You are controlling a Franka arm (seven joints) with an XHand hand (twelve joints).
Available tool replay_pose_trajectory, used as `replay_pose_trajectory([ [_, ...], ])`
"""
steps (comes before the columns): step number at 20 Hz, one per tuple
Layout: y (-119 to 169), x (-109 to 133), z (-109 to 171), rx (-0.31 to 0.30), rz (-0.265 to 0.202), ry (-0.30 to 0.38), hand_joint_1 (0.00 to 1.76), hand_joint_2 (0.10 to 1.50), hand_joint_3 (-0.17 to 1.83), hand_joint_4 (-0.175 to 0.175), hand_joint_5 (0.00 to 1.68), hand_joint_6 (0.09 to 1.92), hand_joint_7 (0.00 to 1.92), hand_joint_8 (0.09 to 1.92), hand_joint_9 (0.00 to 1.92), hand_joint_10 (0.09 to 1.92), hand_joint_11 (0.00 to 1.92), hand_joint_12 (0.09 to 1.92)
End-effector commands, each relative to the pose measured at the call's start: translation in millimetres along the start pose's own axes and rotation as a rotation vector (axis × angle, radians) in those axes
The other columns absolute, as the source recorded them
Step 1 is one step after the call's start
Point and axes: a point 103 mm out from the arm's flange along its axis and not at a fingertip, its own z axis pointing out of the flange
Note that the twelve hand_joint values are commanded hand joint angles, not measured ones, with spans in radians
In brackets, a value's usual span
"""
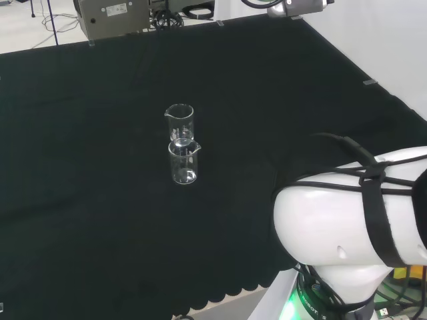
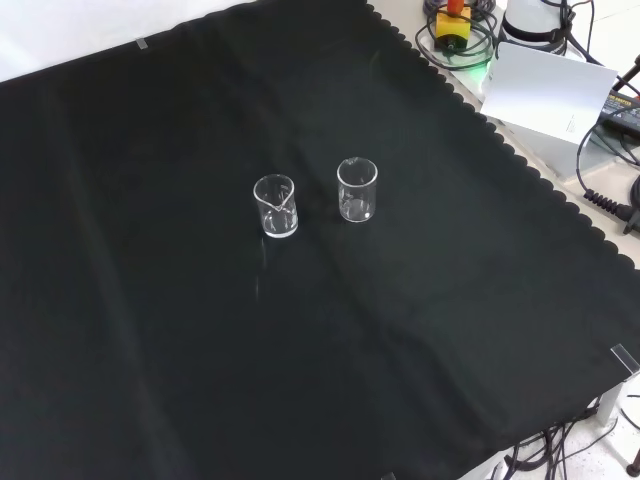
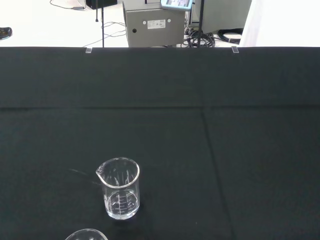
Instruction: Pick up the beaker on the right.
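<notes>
Two small clear glass beakers stand upright on the black-clothed desk (image 2: pixel 150 350), near each other but apart, long axes vertical, mouths up. Front view: right beaker (image 2: pixel 357 190) sits at 3 o'clock from the left beaker (image 2: pixel 275 206). Head view: one lies at 12 o'clock behind the other. Which is the task's beaker depends on the view taken. The white arm link (image 1: pixel 340 227) sits at 4 o'clock from the pair. Hand state: no beaker held; open or closed, cannot tell. Reach not yet begun, judging by the gap.
</notes>
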Motion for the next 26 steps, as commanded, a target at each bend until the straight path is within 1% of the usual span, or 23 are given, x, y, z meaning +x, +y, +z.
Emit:
replay_pose_trajectory([
  [1,0.4,-0.4,0.5,-0.008,0.002,-0.01,0.1,1.16,0.55,-0.017,0.23,0.29,0.01,0.48,0.12,0.65,0.02,1.29],
  [2,0.6,-1.1,0.9,-0.007,0.003,-0.009,0.08,1.2,0.48,-0.017,0.25,0.22,0.01,0.48,0.12,0.65,0.01,1.31],
  [4,1.3,-2.2,1.2,-0.006,0.005,-0.008,0.06,1.24,0.41,-0.017,0.28,0.15,0.0,0.47,0.11,0.65,0.0,1.33],
  [8,3.5,-4.3,2.7,-0.002,0.012,-0.008,0.05,1.25,0.39,-0.017,0.29,0.13,0.0,0.47,0.11,0.65,0.0,1.33],
  [11,7.7,-7.2,9.3,0.006,0.022,-0.004,0.05,1.25,0.38,-0.017,0.29,0.12,0.0,0.48,0.11,0.65,0.0,1.33],
  [21,45.3,-18.6,49.6,0.059,0.044,0.037,0.06,1.26,0.35,-0.017,0.3,0.09,0.0,0.48,0.12,0.65,0.0,1.33],
  [24,59.7,-25.6,66.7,0.082,0.047,0.043,0.06,1.26,0.35,-0.019,0.3,0.09,0.0,0.48,0.12,0.65,0.0,1.34],
  [26,74.5,-32.5,85.1,0.094,0.037,0.061,0.07,1.26,0.34,-0.018,0.3,0.09,0.0,0.49,0.13,0.66,0.0,1.34],
])
